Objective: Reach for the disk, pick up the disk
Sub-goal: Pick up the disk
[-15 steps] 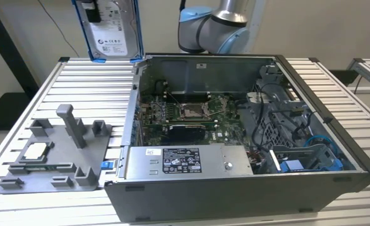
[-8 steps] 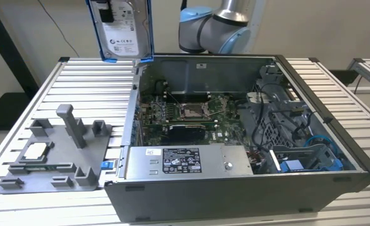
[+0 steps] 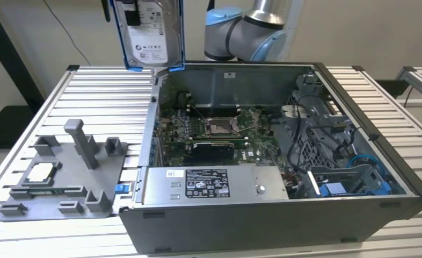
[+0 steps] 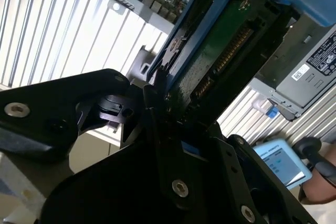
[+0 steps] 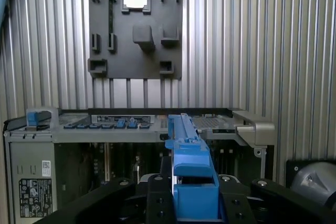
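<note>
1. My claw [image 5: 195, 205] is clamped on one end of the disk [image 5: 188, 145]. In both wrist views its black jaws press against the bright blue rails.
2. In the exterior view the disk [image 3: 150, 37] hangs upright in the air, white label facing the camera. It is above the rear corner of the open computer case [image 3: 268, 228], on the exterior view's left.
3. The case sits on a slatted metal table [image 3: 96, 97].
4. A grey moulded tray [image 3: 75, 183] lies beside the case, with a small square silver chip [image 3: 41, 171] in one pocket.

Arm [image 3: 245, 31] held high, fingers [image 4: 150, 104] clamped tight.
</note>
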{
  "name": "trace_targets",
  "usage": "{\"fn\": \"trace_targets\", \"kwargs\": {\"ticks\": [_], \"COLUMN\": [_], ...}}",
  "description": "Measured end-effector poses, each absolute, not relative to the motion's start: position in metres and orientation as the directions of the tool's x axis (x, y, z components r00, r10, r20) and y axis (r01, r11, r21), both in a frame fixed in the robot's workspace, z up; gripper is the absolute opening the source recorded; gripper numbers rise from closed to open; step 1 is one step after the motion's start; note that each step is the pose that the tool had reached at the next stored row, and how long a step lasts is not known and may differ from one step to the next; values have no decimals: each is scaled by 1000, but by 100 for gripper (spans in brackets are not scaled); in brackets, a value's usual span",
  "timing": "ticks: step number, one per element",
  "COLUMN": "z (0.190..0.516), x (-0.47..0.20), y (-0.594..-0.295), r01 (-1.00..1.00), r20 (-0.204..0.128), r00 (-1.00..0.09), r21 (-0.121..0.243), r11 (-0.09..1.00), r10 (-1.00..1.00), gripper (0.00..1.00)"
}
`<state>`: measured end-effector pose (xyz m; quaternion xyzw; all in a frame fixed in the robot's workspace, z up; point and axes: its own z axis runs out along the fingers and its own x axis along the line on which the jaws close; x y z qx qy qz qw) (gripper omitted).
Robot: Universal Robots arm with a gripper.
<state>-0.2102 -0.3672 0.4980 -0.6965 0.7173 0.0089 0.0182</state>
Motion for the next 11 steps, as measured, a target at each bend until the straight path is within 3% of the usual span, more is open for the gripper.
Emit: {"fn": "trace_targets", "kwargs": {"ticks": [11], "z": [498], "x": [-197], "y": [-367], "r01": [-999], "r20": [-39], "r00": [-29], "r21": [-13], "r11": [30], "r10": [-999], "gripper": [0]}}
